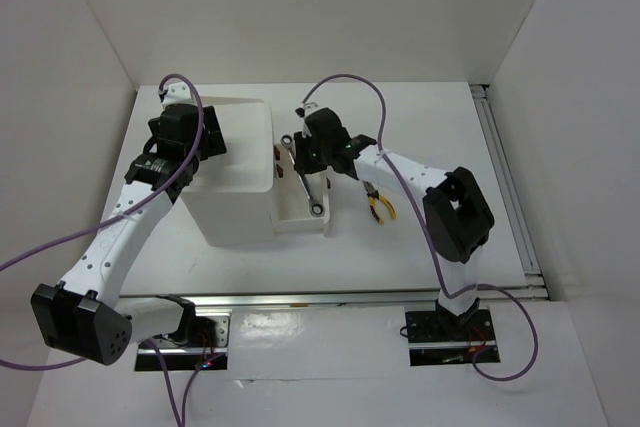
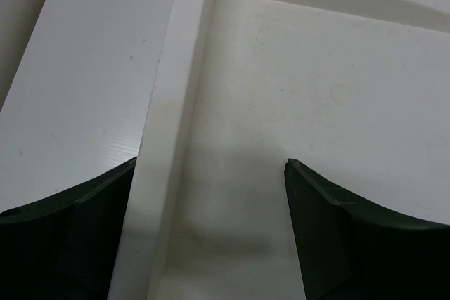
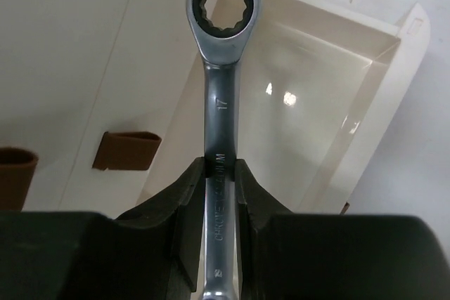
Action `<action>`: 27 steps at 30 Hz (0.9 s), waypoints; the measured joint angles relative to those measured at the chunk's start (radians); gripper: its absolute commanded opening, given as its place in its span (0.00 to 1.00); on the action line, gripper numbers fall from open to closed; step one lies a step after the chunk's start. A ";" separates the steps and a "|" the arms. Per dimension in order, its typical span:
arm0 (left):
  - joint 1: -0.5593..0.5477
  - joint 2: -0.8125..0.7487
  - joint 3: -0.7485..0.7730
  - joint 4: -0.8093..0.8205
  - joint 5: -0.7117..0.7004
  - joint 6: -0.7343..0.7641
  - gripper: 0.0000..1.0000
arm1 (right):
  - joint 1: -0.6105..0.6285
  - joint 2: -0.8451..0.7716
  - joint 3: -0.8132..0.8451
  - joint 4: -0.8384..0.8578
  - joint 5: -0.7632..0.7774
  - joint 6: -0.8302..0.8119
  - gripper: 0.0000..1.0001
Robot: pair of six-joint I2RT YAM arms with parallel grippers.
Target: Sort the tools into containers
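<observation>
My right gripper (image 3: 221, 164) is shut on the shaft of a silver wrench (image 3: 220, 96), marked 17. Its ring end hangs over the pulled-out shallow white drawer (image 3: 320, 96). From above, the right gripper (image 1: 310, 159) sits beside the white box unit (image 1: 240, 209), and the wrench (image 1: 314, 202) points toward the drawer's near end (image 1: 300, 219). My left gripper (image 2: 211, 170) is open and empty. It is low over the top bin's bare floor (image 2: 316, 89), one finger outside the rim (image 2: 165, 103). It also shows from above (image 1: 198, 142). Yellow-and-black pliers (image 1: 380, 205) lie on the table right of the drawer. The screwdrivers are out of view.
Dark brown drawer handles (image 3: 126, 149) show on the box front left of the wrench, and from above (image 1: 281, 159). White walls enclose the table on three sides. A metal rail (image 1: 505, 177) runs along the table's right edge.
</observation>
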 measured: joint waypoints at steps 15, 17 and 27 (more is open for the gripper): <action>0.000 0.002 0.000 0.000 0.008 -0.011 0.90 | 0.023 0.127 0.088 0.003 -0.010 -0.126 0.09; 0.000 0.002 0.000 0.000 0.008 -0.011 0.90 | 0.031 0.124 0.086 0.002 0.004 -0.127 0.48; 0.000 0.002 0.000 0.000 0.008 -0.013 0.90 | -0.036 -0.241 -0.202 -0.002 0.286 -0.055 0.75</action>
